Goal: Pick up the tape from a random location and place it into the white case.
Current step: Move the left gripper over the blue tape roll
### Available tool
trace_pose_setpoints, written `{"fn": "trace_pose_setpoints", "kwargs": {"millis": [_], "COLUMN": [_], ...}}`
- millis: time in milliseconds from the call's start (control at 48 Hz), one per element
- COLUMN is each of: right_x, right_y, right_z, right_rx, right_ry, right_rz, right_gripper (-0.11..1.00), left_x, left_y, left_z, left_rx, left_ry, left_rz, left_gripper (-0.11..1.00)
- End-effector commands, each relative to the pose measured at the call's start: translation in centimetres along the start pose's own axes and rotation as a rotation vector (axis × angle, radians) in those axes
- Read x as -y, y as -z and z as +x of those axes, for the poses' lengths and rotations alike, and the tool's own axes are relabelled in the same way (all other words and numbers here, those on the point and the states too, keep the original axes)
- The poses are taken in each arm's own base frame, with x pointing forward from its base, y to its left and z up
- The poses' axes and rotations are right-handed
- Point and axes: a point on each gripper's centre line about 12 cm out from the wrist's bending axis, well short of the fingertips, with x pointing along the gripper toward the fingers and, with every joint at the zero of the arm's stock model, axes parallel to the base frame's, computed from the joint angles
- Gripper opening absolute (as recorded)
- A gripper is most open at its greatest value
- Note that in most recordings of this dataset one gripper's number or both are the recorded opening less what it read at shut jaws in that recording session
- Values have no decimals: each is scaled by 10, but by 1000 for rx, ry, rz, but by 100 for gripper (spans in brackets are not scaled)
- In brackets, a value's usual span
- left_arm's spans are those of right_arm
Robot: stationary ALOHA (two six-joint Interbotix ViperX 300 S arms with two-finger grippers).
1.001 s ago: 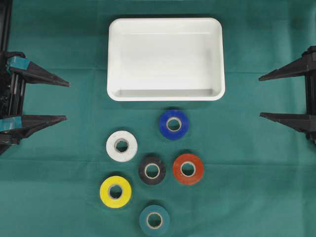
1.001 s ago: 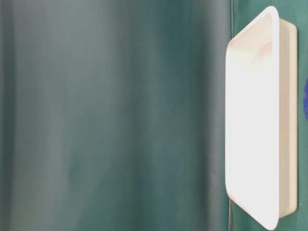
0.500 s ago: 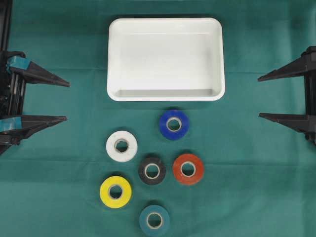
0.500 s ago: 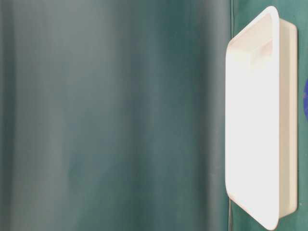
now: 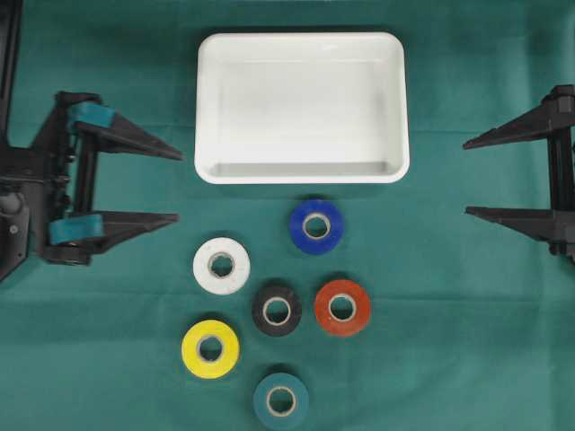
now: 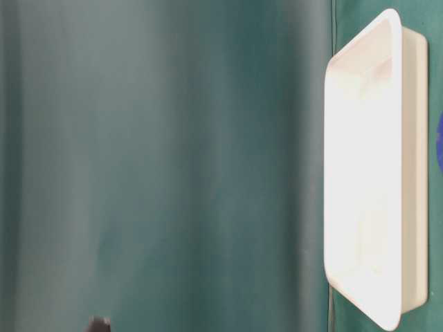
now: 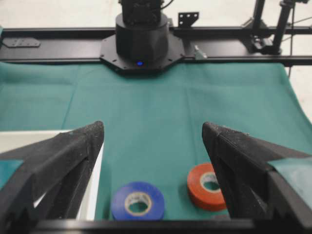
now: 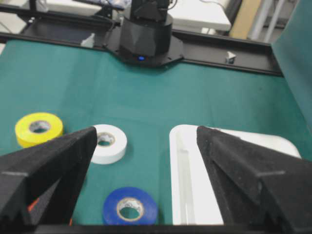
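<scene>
Vinyl rolls like the blue tape (image 5: 316,225) are looking light, stiff and slick, so I'm judging an outer-rim pinch best. I'm keeping my left gripper (image 5: 175,186) and right gripper (image 5: 467,178) spread wide, holding nothing.

White case (image 5: 302,177) empty, six tape rolls (image 5: 278,310) below

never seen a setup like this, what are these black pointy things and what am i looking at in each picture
Those are the fingers of two robot arms: the left gripper and the right gripper, both open and holding nothing. One picture looks straight down on a green cloth. On it lie a white case with nothing inside and six tape rolls: blue, white, black, red, yellow and teal. Two pictures come from cameras on the wrists, looking out between the fingers. The blurry table-level one appears turned sideways and shows mostly cloth and the case.
</scene>
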Motion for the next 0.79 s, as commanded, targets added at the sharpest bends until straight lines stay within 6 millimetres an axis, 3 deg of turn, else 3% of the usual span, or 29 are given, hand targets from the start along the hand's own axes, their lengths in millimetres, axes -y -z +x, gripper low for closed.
{"fn": "trace_pose_setpoints", "kwargs": {"millis": [0, 417, 771], "right_x": [0, 0, 0], "right_y": [-10, -8, -4], "right_z": [3, 5, 6], "right_rx": [25, 15, 2], "right_ry": [-2, -2, -2], "right_rz": [-3, -3, -3], "right_gripper": [91, 91, 91], "left_x": [1, 1, 1], "left_y": [-16, -26, -37], "left_z": [13, 79, 115], "left_rx": [45, 12, 14], "left_ry": [3, 3, 3], "left_rz": [2, 5, 25], "left_gripper": [99, 99, 99]}}
